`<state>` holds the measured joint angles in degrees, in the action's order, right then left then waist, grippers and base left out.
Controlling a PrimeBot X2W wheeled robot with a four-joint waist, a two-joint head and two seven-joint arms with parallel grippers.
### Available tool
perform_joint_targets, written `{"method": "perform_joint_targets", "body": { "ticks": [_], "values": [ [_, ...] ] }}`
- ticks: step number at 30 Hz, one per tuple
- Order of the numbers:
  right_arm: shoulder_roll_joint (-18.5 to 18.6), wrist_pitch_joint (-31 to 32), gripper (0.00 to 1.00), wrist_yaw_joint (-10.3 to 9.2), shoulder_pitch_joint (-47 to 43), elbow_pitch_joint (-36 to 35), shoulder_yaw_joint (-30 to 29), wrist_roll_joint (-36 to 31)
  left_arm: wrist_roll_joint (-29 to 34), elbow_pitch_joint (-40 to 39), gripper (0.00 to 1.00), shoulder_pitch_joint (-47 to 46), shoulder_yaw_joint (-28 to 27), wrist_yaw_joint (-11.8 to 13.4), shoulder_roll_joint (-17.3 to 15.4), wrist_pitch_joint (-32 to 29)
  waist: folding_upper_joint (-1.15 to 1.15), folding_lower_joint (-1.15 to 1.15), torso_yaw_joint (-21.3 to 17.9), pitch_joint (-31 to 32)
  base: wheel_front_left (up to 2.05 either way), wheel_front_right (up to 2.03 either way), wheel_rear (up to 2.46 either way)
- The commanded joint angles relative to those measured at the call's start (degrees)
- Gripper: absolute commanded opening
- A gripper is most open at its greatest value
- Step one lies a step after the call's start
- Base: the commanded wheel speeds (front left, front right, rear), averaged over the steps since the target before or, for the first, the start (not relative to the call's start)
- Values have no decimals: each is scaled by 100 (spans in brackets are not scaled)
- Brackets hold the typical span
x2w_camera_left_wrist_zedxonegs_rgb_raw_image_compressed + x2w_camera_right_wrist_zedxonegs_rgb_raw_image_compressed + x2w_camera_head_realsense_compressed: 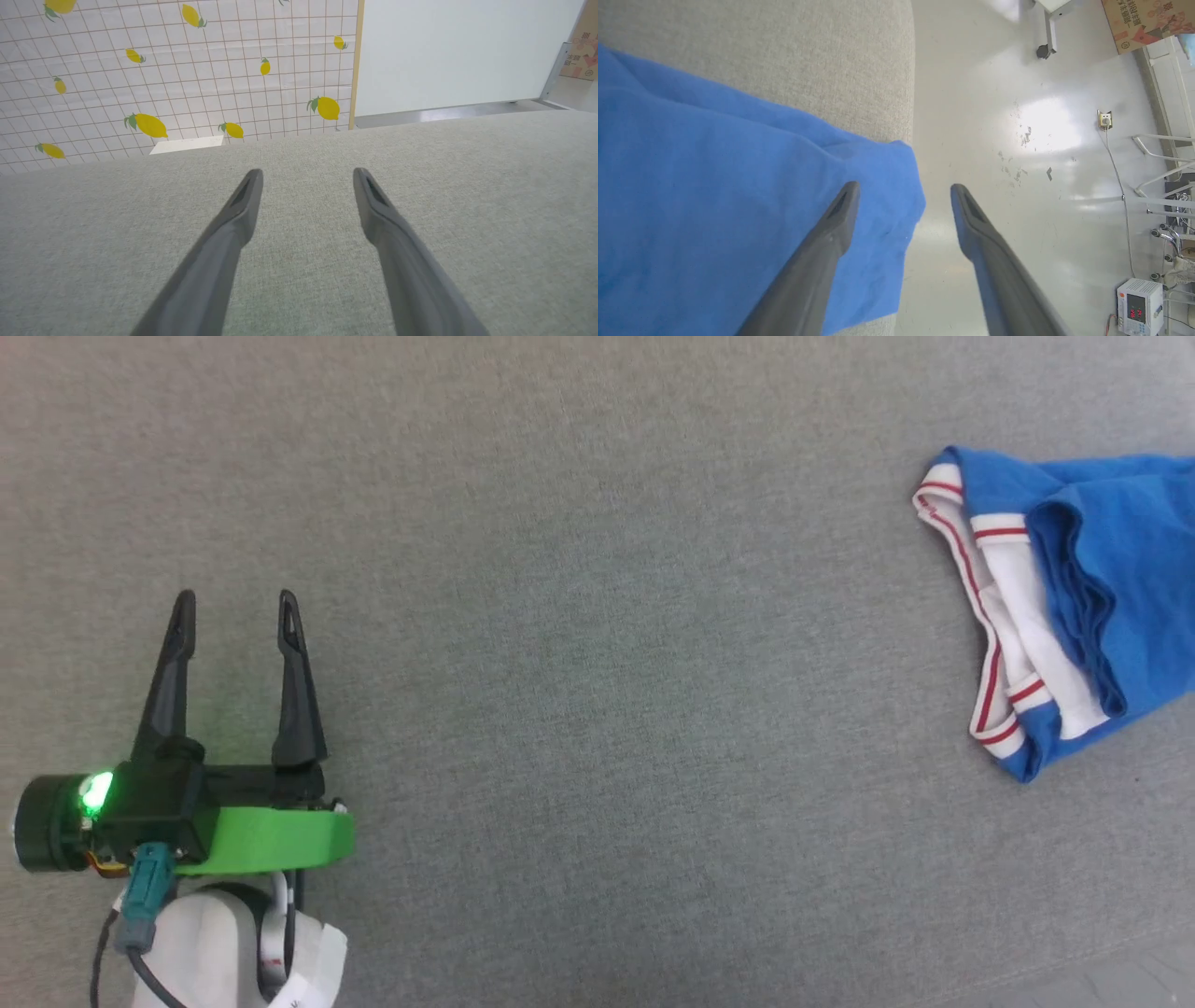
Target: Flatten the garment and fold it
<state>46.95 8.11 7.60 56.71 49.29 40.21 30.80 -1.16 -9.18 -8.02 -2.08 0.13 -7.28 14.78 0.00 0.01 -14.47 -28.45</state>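
Shirt (1120, 569): one, folded. Head view shows its striped trim; right wrist view shows its overhanging corner. Spread and empty: left gripper (236, 599), right gripper (904, 187).

L jaws wide apart, fingers (168, 681) pointing up head view; R jaws apart too.

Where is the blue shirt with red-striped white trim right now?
The blue jersey shirt lies folded at the head view's right edge on the grey fabric surface, far from the left gripper.
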Motion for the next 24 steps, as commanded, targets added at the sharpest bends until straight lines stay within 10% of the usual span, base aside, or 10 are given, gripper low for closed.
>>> {"method": "perform_joint_targets", "body": {
  "ticks": [1,13,24],
  "values": [
    [0,-237,100,-11,78,38,-92,-132,-8,42,100,84,-10,41,29,22,0,-1,91,487,0,0,0],
    [-671,-2196,100,-11,-133,-285,-1532,-1130,-61,311,100,543,-83,156,225,22,0,-1,474,1442,0,0,0],
    [-1931,-2309,100,-11,-1631,-2620,-3263,-2041,-108,484,100,655,-99,130,322,22,0,-1,923,1918,0,0,0]
  ]
}}
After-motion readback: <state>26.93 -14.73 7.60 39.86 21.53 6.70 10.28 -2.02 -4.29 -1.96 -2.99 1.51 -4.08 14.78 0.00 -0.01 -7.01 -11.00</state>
